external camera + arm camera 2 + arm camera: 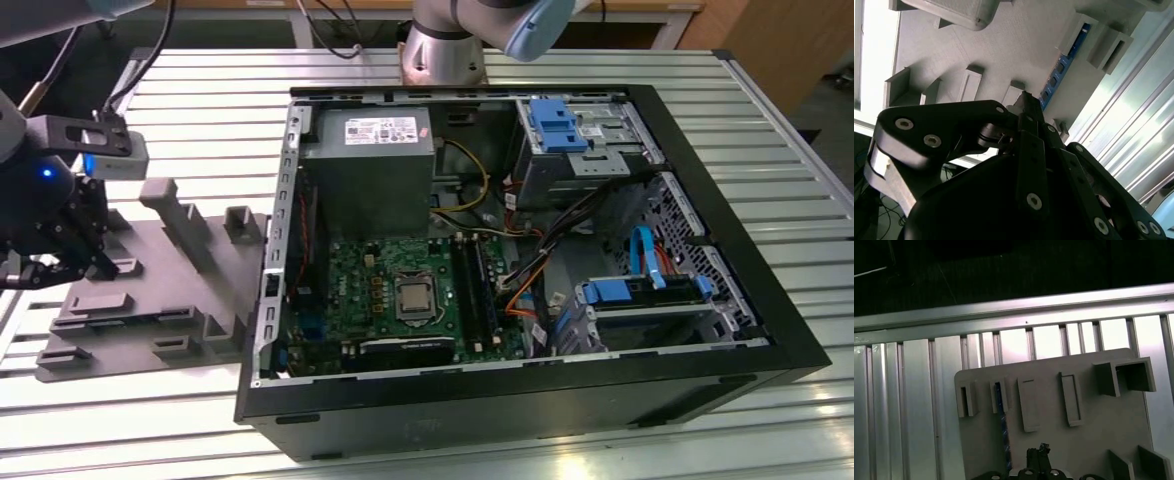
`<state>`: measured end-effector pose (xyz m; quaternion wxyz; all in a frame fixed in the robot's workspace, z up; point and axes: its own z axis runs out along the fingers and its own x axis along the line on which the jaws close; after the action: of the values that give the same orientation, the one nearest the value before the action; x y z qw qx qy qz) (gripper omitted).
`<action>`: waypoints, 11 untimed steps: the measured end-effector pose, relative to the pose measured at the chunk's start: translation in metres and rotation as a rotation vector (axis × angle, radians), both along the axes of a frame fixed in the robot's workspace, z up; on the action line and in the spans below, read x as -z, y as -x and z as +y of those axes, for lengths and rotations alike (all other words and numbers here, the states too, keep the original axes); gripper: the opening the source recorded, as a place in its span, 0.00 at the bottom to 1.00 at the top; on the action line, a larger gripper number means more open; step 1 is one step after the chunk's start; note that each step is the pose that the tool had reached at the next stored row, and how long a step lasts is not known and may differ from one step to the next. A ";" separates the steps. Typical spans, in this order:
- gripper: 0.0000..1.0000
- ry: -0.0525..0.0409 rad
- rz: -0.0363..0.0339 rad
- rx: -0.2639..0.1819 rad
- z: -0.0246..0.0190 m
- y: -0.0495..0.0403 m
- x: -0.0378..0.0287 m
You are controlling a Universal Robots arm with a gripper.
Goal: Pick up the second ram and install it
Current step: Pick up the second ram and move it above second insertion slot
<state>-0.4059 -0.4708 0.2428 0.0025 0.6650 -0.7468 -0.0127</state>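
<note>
The second ram [1060, 67] is a narrow dark-blue stick with black chips, standing on edge in a slot of the grey holder tray [1004, 45]. The first wrist view has the ram [1003, 427] running down from a slot block on the tray [1089, 430]. My gripper [1026, 100] hovers just above the tray, beside the ram and a little off its line. Its fingertips [1038, 451] are pressed together with nothing between them. In the exterior view the gripper [54, 262] hangs over the tray [160, 290] at the exterior view's left.
An open computer case [534, 400] lies to the tray's right, with a green motherboard [387, 270], black memory slots [474, 285], a grey power-supply box [370, 170] and blue drive brackets [627, 292]. Everything rests on a slatted metal table [200, 90].
</note>
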 end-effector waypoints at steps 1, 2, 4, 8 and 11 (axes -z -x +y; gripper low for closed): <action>0.11 -0.0001 0.0001 0.000 0.0000 0.0000 0.0007; 0.11 0.0000 0.0004 -0.001 -0.0001 0.0001 0.0011; 0.11 0.0000 0.0005 -0.002 -0.0008 0.0001 0.0019; 0.11 -0.0001 0.0003 -0.004 -0.0030 0.0005 0.0034; 0.11 -0.0001 0.0003 -0.006 -0.0048 0.0008 0.0047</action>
<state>-0.4067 -0.4756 0.2381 0.0026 0.6671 -0.7448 -0.0128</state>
